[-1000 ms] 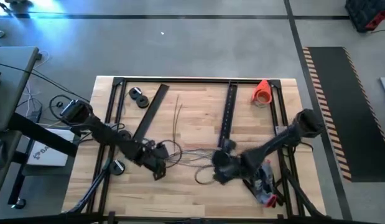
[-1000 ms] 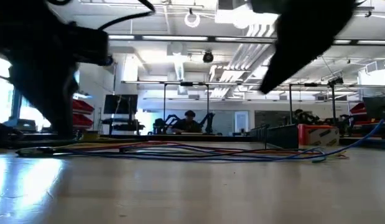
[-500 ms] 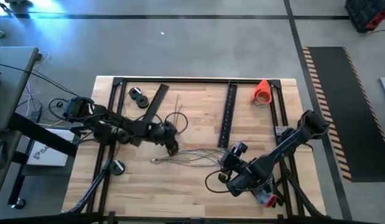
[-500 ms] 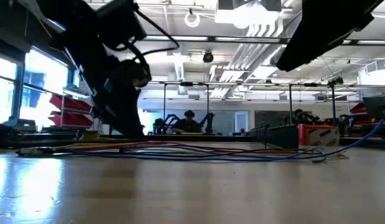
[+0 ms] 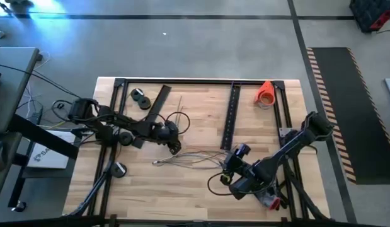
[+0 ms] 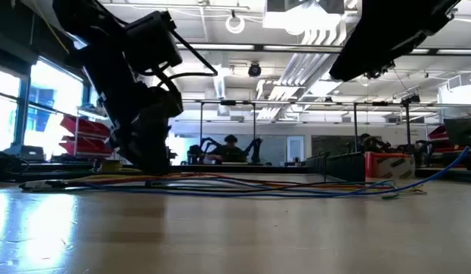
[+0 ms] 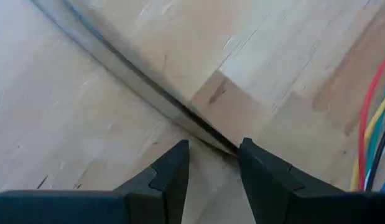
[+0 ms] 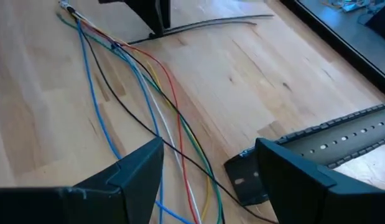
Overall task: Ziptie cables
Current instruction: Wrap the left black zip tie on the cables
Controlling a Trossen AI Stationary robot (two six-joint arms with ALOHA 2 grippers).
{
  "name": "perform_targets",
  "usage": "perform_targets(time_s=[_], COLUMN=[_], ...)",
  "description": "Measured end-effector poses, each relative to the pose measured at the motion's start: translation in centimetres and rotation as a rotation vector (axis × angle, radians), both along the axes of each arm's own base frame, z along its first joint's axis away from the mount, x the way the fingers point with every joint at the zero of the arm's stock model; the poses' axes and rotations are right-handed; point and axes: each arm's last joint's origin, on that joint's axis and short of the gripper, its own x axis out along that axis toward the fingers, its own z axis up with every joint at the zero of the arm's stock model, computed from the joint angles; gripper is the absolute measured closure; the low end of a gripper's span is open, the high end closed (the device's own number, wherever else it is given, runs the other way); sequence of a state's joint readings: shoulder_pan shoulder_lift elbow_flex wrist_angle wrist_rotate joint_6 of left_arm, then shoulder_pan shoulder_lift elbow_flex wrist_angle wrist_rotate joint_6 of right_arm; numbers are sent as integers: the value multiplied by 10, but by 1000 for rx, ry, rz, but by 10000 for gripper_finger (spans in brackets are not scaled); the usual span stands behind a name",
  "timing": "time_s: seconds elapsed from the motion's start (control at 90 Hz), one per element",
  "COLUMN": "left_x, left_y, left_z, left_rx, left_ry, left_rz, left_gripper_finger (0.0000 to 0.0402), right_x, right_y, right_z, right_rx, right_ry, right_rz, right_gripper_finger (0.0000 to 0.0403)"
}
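Left claw [image 5: 175,149] is low over the middle of the wooden worktop [image 5: 201,189], its fingers [image 7: 170,171] slightly apart and straddling the end of a thin dark strand [image 7: 148,87] lying flat on the wood; whether they pinch it cannot be told. The cables [image 5: 195,157], a loose bunch of thin coloured wires, lie spread across the worktop between the two arms, one end just beside the left claw. Right claw [image 5: 229,165] sits near the front right, fingers spread wide and empty, above the other end of the cables [image 8: 148,118]. A black perforated strip [image 8: 341,137] lies just beside it.
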State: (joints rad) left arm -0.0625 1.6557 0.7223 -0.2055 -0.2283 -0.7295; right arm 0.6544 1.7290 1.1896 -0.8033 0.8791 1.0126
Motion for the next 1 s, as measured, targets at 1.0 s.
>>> perform_targets(time_s=[1.0], left_x=[-12], left_y=[-21], left_z=[82], left_rx=[-86], left_ry=[-393], left_rz=[-118], left_gripper_finger=[401], right_x=[7], right_y=[14], right_z=[1], right_rx=[-12], right_ry=[54], right_rz=[217], right_gripper_finger=[165])
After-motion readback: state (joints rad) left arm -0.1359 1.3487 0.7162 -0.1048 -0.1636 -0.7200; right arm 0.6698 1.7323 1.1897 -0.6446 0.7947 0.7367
